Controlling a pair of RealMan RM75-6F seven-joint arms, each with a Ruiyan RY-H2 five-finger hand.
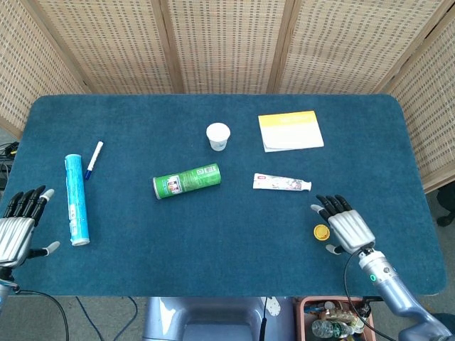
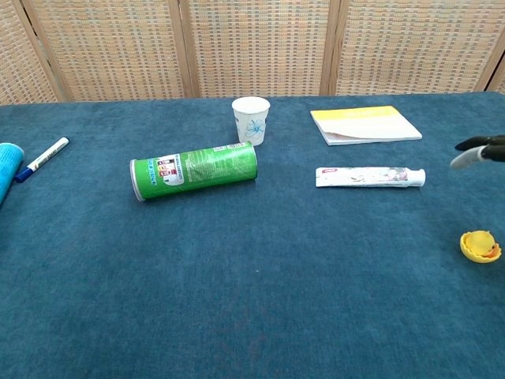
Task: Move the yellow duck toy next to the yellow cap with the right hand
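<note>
The duck (image 1: 321, 231) lies free on the blue tabletop (image 1: 213, 241) near its front right edge; in the chest view it shows as a small yellow round shape (image 2: 480, 245) at the right border. The right hand (image 1: 345, 226) hovers just to its right, palm down, fingers spread and holding nothing; in the chest view only its fingertips (image 2: 473, 151) poke in at the right edge, above the duck. Behind the duck lies a toothpaste tube (image 1: 281, 183), and farther back a yellow-and-white notebook (image 1: 290, 131). Toward the middle a green can (image 1: 187, 181) lies on its side, with a paper cup (image 1: 218, 136) standing upright behind it. On the left side a light-blue tube (image 1: 76, 199) lies beside a marker (image 1: 94, 159). The left hand (image 1: 18, 226) hovers at the front left edge, fingers apart and empty.
</note>
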